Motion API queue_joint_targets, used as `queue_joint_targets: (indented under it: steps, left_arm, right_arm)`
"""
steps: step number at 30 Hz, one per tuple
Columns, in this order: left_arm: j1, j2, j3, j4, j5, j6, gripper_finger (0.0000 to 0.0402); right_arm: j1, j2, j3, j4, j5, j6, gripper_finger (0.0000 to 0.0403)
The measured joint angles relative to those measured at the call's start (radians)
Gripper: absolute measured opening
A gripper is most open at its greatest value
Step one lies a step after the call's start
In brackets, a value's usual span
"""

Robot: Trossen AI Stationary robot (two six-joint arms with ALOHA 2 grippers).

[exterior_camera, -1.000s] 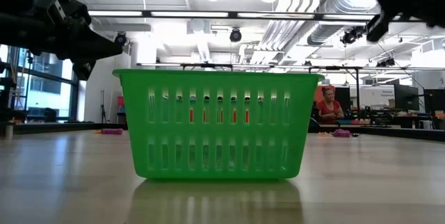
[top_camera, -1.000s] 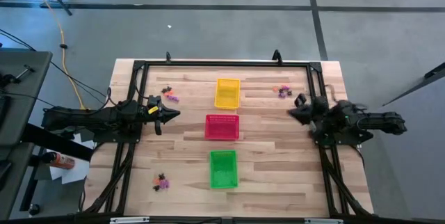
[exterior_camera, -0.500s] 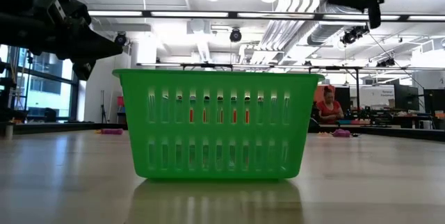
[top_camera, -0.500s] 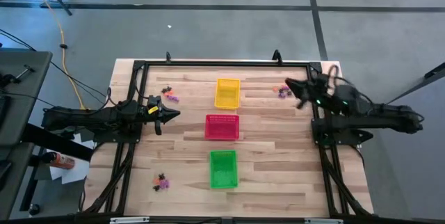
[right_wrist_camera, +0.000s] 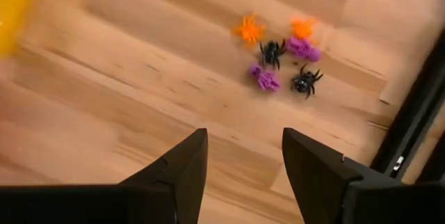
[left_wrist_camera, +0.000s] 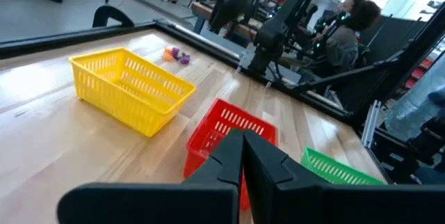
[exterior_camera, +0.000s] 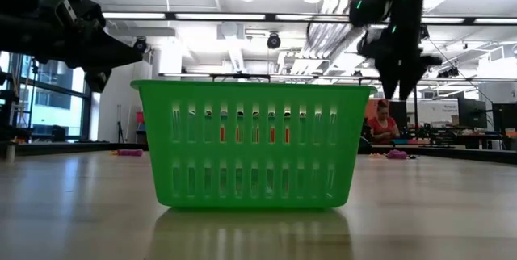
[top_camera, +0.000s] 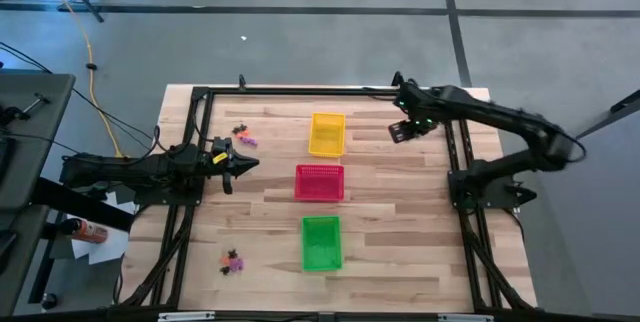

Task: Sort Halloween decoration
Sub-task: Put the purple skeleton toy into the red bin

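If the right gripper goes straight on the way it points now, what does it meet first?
Probably bare table: the open right gripper aims at wood just short of the spider trinkets, though depth is unclear.

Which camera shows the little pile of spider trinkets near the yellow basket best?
The right wrist view: the cluster of tiny orange, purple and black spider trinkets lies clearly separable. The left wrist view shows small blobs; the high view hides them under the right arm.

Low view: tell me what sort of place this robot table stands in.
Probably a robotics lab or an open industrial workshop. Behind the green mesh basket run exposed ceiling ducts and pipes and strip lights, and a seated person works at further benches with equipment.
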Motion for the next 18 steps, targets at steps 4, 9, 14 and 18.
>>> queue_joint_targets:
  steps: [4, 9, 14, 18]
  left_arm:
    - [0.000, 0.000, 0.000, 0.062, 0.000, -0.071, 0.0001]
    - [0.000, 0.000, 0.000, 0.129, 0.000, -0.230, 0.0001]
    - [0.001, 0.000, 0.000, 0.144, -0.041, -0.230, 0.0001]
    - [0.002, 0.000, 0.000, 0.144, -0.049, -0.241, 0.0001]
  right_arm:
    - [-0.058, 0.126, 0.005, 0.001, -0.030, -0.081, 0.0181]
    - [-0.090, 0.213, 0.005, 0.049, 0.002, -0.150, 0.0181]
    - [-0.115, 0.252, -0.001, 0.158, 0.001, -0.224, 0.0181]
    - [-0.143, 0.276, -0.001, 0.176, -0.014, -0.261, 0.0181]
